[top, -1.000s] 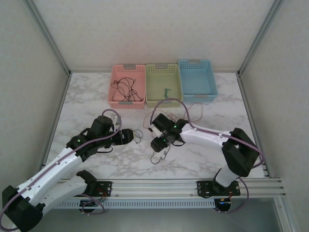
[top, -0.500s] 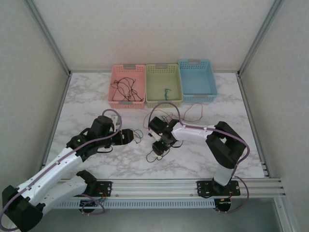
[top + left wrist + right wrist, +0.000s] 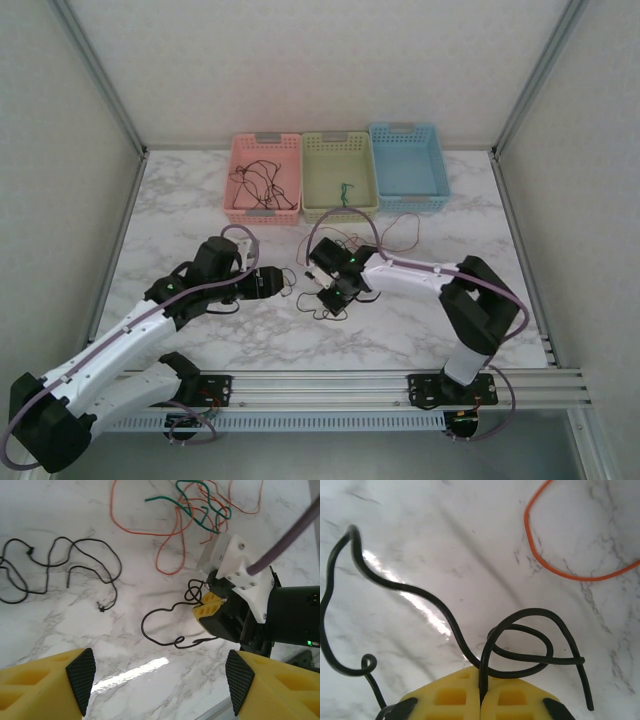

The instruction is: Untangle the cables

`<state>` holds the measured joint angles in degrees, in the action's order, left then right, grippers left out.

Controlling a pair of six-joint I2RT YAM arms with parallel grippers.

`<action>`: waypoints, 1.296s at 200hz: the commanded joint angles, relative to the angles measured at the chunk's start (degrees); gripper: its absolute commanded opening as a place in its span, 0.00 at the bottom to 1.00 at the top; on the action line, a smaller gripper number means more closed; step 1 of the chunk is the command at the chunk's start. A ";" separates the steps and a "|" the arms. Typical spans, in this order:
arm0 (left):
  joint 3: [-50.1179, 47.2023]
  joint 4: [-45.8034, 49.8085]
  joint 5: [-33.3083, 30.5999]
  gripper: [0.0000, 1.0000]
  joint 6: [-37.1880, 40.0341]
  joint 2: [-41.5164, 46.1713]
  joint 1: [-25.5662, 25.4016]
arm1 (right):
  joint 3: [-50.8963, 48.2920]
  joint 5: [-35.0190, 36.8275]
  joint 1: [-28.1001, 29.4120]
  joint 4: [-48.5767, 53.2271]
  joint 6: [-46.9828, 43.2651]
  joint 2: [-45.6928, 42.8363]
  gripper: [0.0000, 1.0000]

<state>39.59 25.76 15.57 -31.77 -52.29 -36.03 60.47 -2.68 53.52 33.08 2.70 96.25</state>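
A black cable (image 3: 520,650) is pinched in the right gripper (image 3: 480,692), low on the counter (image 3: 200,210). The left gripper (image 3: 160,677) is held spread. Orange and green cables (image 3: 200,510) are strewn at the upper right of the left wrist view, and bare marble is seen along its lower edge.

At the far edge of your white marble-patterned tabletop (image 3: 180,210) you see a pink perforated plastic basket (image 3: 262,215), a pale green perforated plastic basket (image 3: 340,213) just beside it, then a blue perforated plastic basket (image 3: 408,170). A grooved aluminium rail (image 3: 330,382) spans the near edge.
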 commanded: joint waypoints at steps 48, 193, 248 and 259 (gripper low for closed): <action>-0.08 -4.17 5.85 0.76 0.48 -0.53 -2.32 | -6.12 -14.91 0.39 -9.41 -2.08 -11.99 0.00; 0.16 -6.43 5.51 0.43 -0.42 -2.67 -8.27 | -8.66 -24.86 -2.75 -14.92 0.23 -15.96 0.00; 2.29 -5.06 -0.20 0.00 -0.31 -4.53 -8.27 | -9.21 -23.15 -4.27 -15.47 2.10 -16.59 0.00; 2.20 -4.24 -2.87 0.00 -0.93 -3.29 -8.27 | -10.08 -22.75 -5.41 -16.38 3.41 -17.31 0.00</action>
<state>40.66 19.75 19.38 -31.77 -57.12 -43.86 51.64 -25.65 50.09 18.74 3.25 81.19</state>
